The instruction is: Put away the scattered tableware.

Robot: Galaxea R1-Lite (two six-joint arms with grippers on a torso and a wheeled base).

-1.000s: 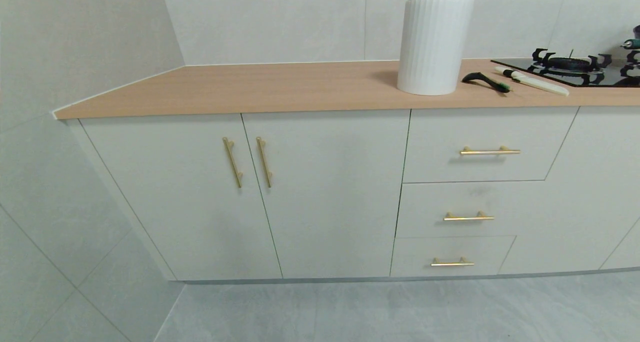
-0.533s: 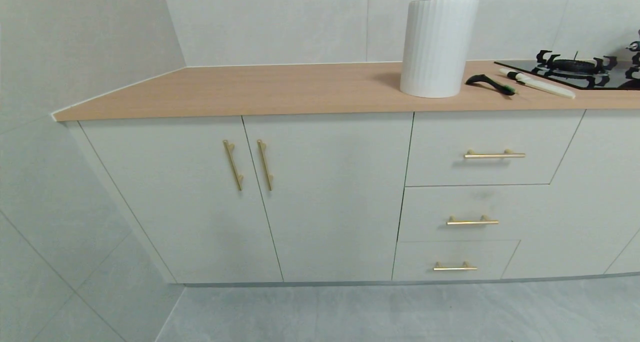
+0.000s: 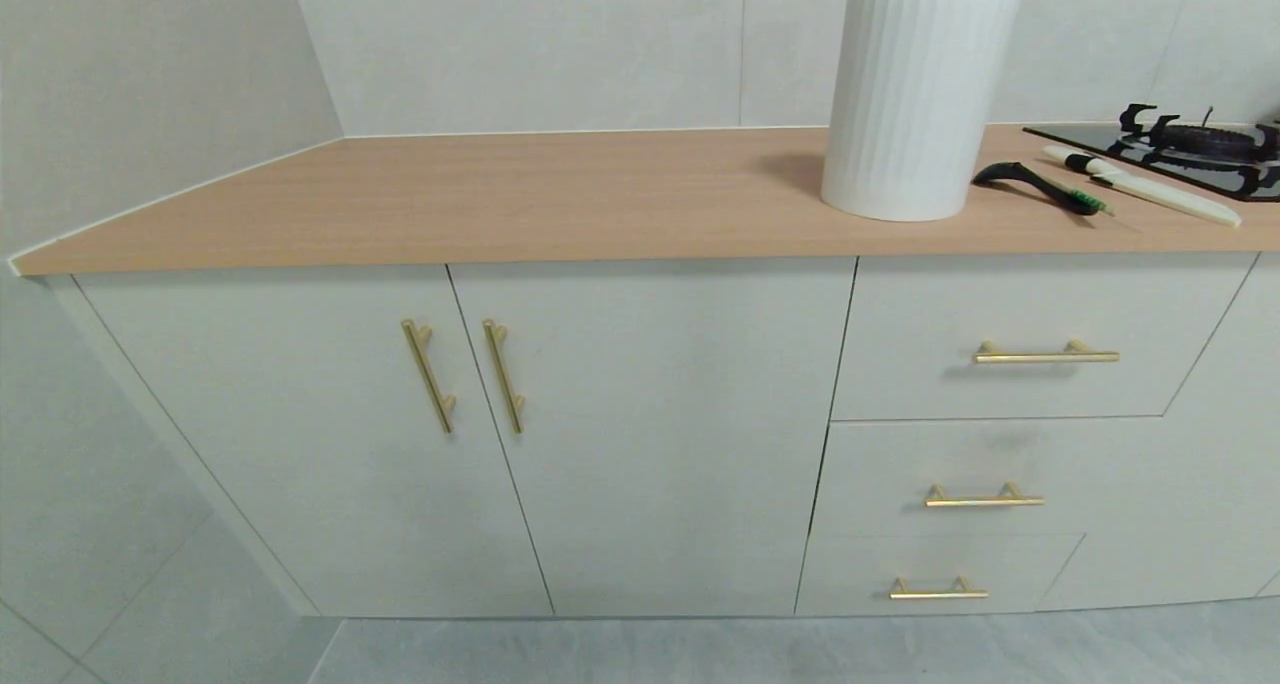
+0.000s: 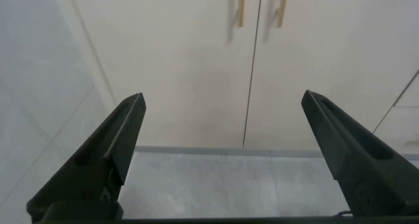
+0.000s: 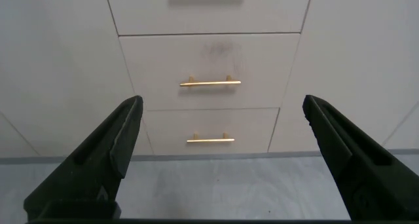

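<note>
Now, jaws: both pairs spread wide, empty.
Tableware: we should stop square before wooden tabletop, black curved peeler and long white knife within reach.

Bright, soft, even light.
The white canister casts a faint shadow leftward on the tabletop; straight edges lean at the head view's sides; door handles blur in the left wrist view.

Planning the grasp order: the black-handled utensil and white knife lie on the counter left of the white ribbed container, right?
No. The head view shows the black-handled utensil and white knife on the counter right of the white ribbed container, not left.
</note>
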